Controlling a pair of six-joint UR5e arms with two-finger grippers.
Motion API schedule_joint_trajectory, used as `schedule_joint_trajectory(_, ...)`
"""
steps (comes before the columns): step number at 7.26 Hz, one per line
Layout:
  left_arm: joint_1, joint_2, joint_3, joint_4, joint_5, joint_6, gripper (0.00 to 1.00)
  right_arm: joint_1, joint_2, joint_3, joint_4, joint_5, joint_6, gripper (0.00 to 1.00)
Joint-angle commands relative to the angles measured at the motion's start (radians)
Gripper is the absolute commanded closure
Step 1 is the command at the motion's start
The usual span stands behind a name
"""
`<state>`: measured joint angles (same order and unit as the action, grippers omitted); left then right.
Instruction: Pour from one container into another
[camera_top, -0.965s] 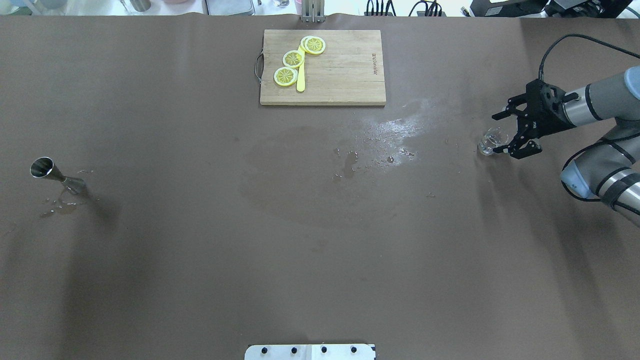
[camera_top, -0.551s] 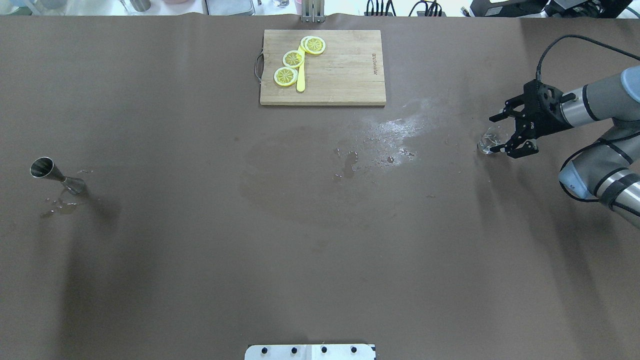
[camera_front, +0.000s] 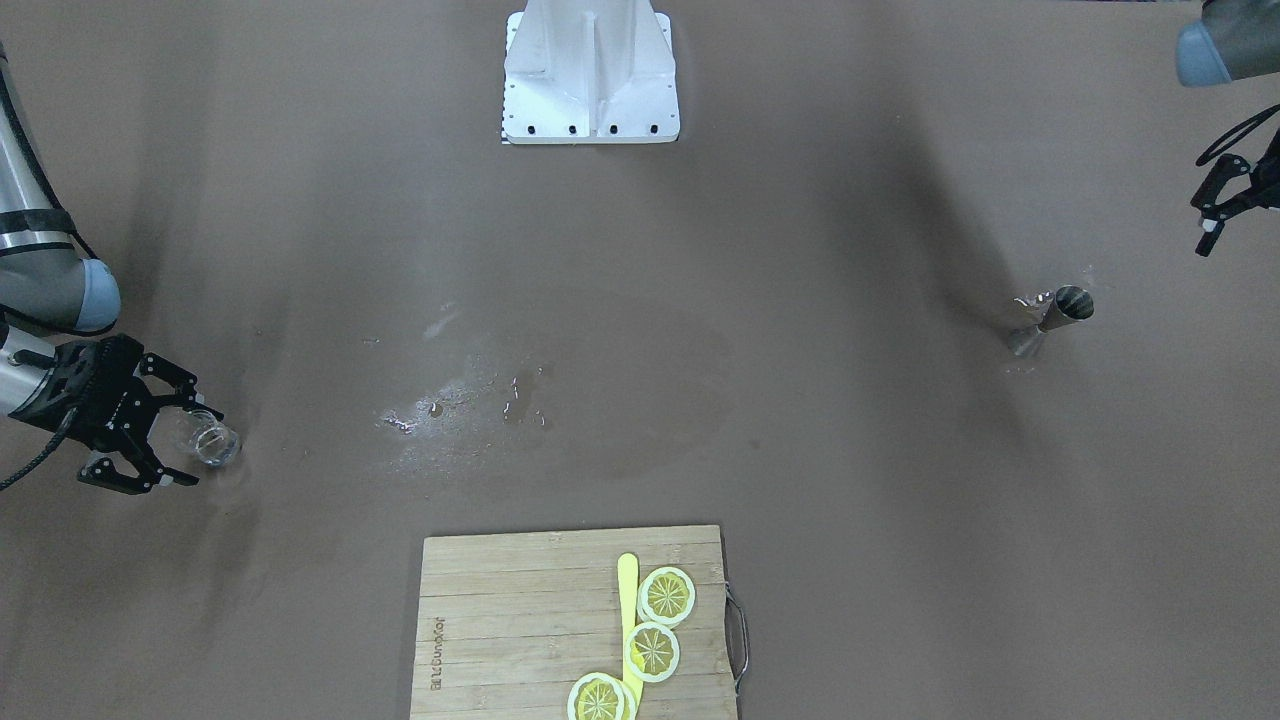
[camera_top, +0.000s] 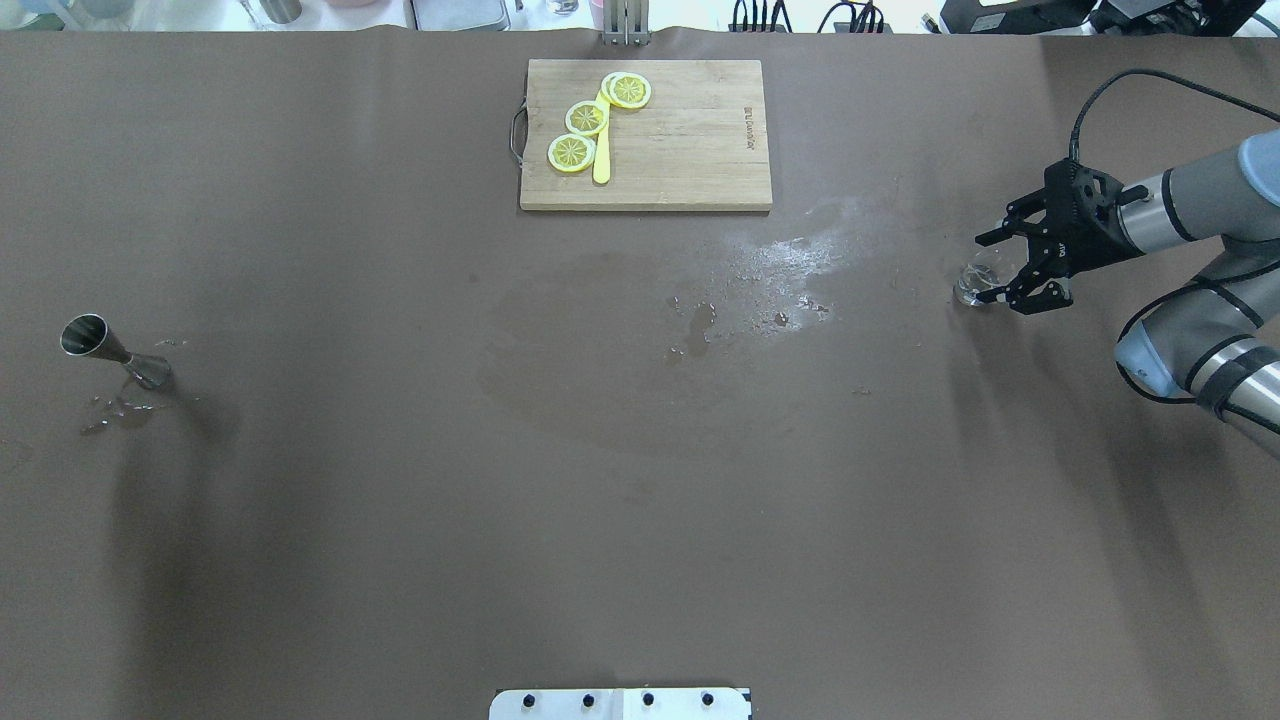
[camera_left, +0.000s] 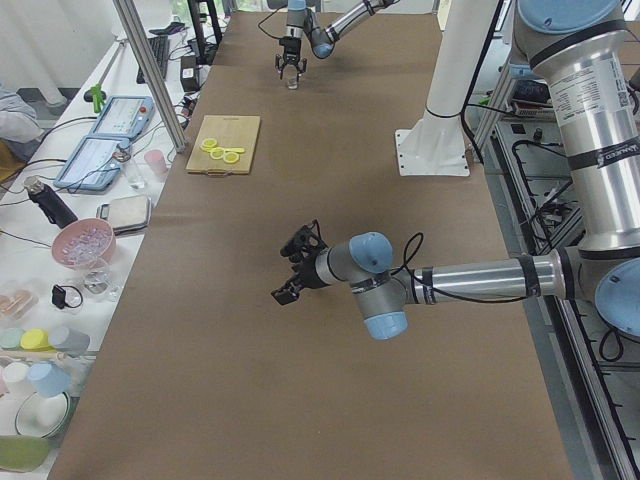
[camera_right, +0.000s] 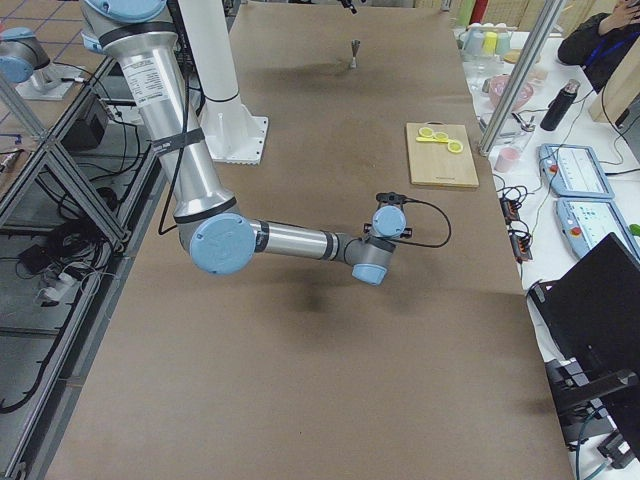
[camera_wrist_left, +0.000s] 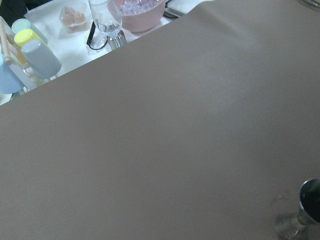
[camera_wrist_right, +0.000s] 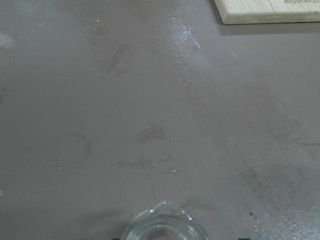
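Nearest the robot's base, the table (camera_top: 400, 560) holds nothing of the task. The two containers stand further out, at opposite ends and well apart. On our right, the glass beaker (camera_top: 973, 282) sits upright on the table, just inside the mouth of the right gripper (camera_top: 996, 270). The jaws are spread wide to either side of it and not closed on it. On our left, the steel jigger (camera_top: 105, 350) stands alone. The left gripper (camera_front: 1212, 212) hangs off to one side, apart from it, its jaws apparently parted and empty.

We judge the pour is yet to be made — the beaker must first be gripped, lifted, carried the length of the table and tipped over the jigger's upper cone. We cannot tell whether either vessel holds liquid.

The brown table covering is wet in places: small drops around the jigger's foot, and a broad shiny smear (camera_top: 790, 258) with darker damp marks near the middle. Beyond that lies a wooden cutting board (camera_top: 690, 150) with three lemon slices (camera_top: 587, 117) and a yellow knife (camera_top: 601, 165). Past the table's far edge runs a white bench — with a pink bowl (camera_left: 83, 240), coloured cups (camera_wrist_left: 40, 57) and glassware.
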<state>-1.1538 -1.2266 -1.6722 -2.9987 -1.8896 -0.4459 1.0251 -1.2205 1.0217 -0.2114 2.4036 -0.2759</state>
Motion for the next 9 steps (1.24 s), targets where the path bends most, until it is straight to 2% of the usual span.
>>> schedule_joint_trajectory(1, 0.203, 0.068, -0.001, -0.23, 0.308, -0.043, 0.01, -0.01, 0.003, 0.0, 0.0, 0.002, 0.001, 0.2)
schedule_joint_trajectory(2, 0.271, 0.075, 0.006, -0.302, 0.401, -0.048, 0.01, -0.011, 0.003, 0.0, 0.0, 0.002, 0.003, 0.23)
schedule_joint_trajectory(3, 0.331, 0.123, 0.009, -0.347, 0.481, -0.112, 0.01, -0.014, 0.001, 0.0, 0.0, 0.002, 0.01, 0.25)
schedule_joint_trajectory(4, 0.448, 0.122, 0.017, -0.389, 0.636, -0.164, 0.01, -0.016, -0.001, 0.0, 0.0, 0.002, 0.011, 0.25)
schedule_joint_trajectory(5, 0.568, 0.122, 0.028, -0.399, 0.838, -0.283, 0.01, -0.017, -0.002, 0.0, 0.0, 0.002, 0.011, 0.26)
schedule_joint_trajectory(6, 0.659, 0.124, 0.034, -0.402, 0.954, -0.372, 0.01, -0.016, -0.002, -0.006, 0.0, 0.002, 0.011, 0.3)
schedule_joint_trajectory(7, 0.702, 0.124, 0.037, -0.401, 1.01, -0.385, 0.01, -0.017, -0.001, -0.011, 0.0, 0.002, 0.011, 0.38)
schedule_joint_trajectory(8, 0.794, 0.119, 0.052, -0.398, 1.166, -0.427, 0.01, -0.017, 0.001, -0.014, 0.0, 0.002, 0.011, 0.46)
schedule_joint_trajectory(9, 0.919, 0.11, 0.063, -0.388, 1.364, -0.485, 0.01, -0.017, 0.002, -0.017, 0.0, 0.0, 0.009, 0.56)
